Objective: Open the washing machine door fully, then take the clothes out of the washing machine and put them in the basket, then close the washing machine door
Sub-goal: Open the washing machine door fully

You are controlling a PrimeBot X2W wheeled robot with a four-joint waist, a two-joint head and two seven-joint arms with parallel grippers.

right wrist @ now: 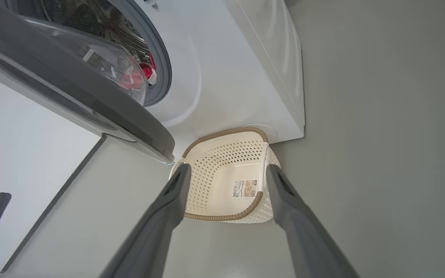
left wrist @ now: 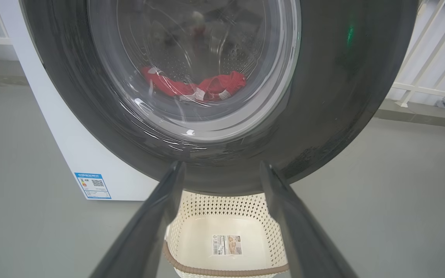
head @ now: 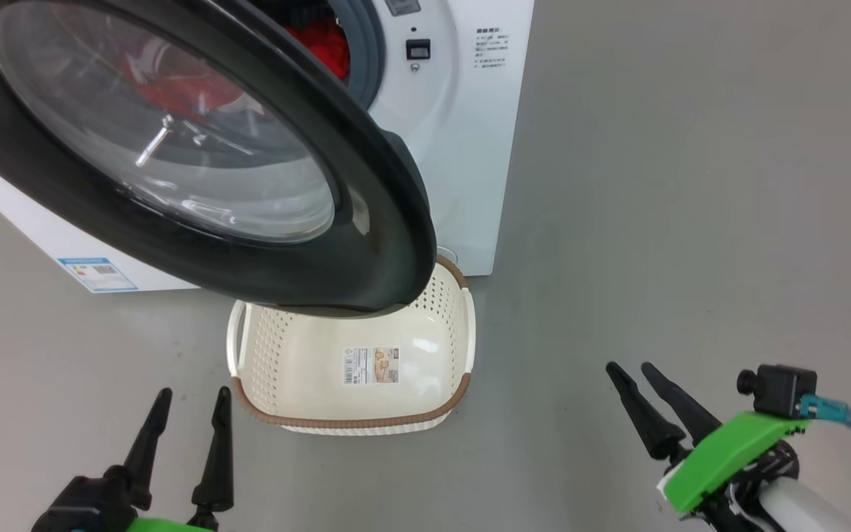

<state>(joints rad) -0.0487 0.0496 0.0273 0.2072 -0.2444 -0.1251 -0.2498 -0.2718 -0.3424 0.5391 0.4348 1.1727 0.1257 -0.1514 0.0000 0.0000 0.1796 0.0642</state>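
Grey floor (head: 691, 222) all round, and the white washing machine (head: 462, 148) stands at the back with the washing machine door (head: 377, 222) swung partway out, its black rim hanging over the far end of the basket (head: 351, 424). That basket sits on the floor just in front of the washer, nothing in it but a barcode sticker (head: 371, 366).

The red clothes (head: 322, 41) lie inside the drum, glimpsed past the door's edge and through the glass.

Left hand (head: 195, 391) low and near, fingers spread, holding nothing. Right hand (head: 629, 367) likewise parted and empty, well off to the side.

By my reckoning the door is stiff and hinged, and that glossy rim looks slippery, so its free edge is the place to hook or push. The clothes should be light and limp (pinch a bunched fold, not a flat panel).

As for writing: a blue label (head: 97, 272) with a QR code sits low on the washer and dark print (head: 490, 48) sits up by the latch, both too small to read.
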